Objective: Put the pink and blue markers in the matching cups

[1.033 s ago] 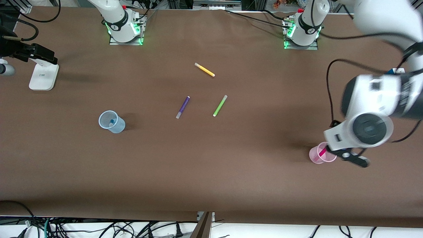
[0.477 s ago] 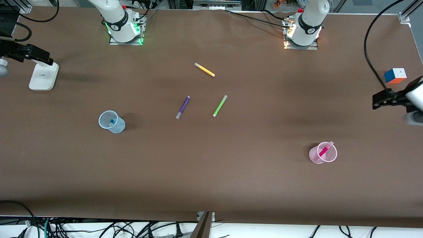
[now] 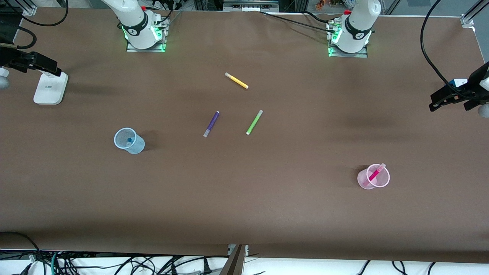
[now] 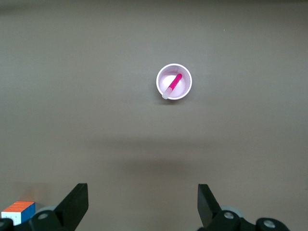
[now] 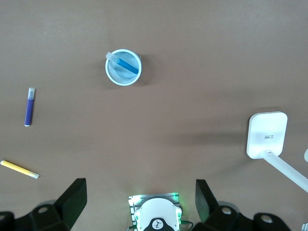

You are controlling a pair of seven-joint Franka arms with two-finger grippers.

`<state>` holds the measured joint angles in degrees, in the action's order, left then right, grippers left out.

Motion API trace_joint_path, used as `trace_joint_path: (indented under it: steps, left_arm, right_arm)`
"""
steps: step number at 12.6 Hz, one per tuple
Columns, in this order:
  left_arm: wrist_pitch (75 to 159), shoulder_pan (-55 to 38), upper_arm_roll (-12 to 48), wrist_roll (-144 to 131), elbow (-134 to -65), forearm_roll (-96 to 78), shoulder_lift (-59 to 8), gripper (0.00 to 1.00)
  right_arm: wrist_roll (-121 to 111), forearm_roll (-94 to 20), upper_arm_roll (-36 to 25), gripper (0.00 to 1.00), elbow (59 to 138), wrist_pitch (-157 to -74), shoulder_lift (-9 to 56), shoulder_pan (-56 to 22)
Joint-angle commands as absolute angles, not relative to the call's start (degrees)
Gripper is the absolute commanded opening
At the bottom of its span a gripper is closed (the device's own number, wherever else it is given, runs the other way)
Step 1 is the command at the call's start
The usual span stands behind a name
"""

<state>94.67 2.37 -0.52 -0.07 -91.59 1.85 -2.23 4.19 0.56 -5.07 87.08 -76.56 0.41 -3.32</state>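
The pale pink cup (image 3: 373, 177) stands toward the left arm's end of the table, with the pink marker (image 3: 376, 173) leaning inside it. Both show in the left wrist view, the cup (image 4: 185, 89) and the marker (image 4: 172, 85). The pale blue cup (image 3: 129, 141) stands toward the right arm's end and holds the blue marker (image 3: 130, 140). They also show in the right wrist view, cup (image 5: 112, 74) and marker (image 5: 126, 64). My left gripper (image 3: 445, 100) (image 4: 142, 202) is open and empty, high at the table's end. My right gripper (image 3: 46, 65) (image 5: 139, 197) is open and empty, high at its own end.
A purple pen (image 3: 211, 123), a lime-green pen (image 3: 254, 122) and a yellow pen (image 3: 236, 80) lie mid-table. A coloured cube (image 3: 456, 81) sits under the left gripper. A white stand (image 3: 49, 88) sits by the right gripper. The arm bases (image 3: 143, 30) stand along the back edge.
My left arm has pulled up and away from the pink cup to the table's end. The pink marker stays in the cup. The right arm has barely moved.
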Motion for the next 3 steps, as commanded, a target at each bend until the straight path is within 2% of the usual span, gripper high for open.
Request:
trace_joint_path:
  steps: [1,3]
  left_arm:
    - [95.89,1.23,-1.14,-0.88,-93.34,0.97,-0.88,1.00]
    - [95.71,0.97,-1.32,-0.88,-93.34,0.97,-0.88,1.00]
  right_arm:
    - [4.04,0.79,-4.92,1.00,85.52,-75.59,0.97,-3.25]
    - [3.96,0.79,-4.92,1.00,85.52,-75.67,0.97,-3.25]
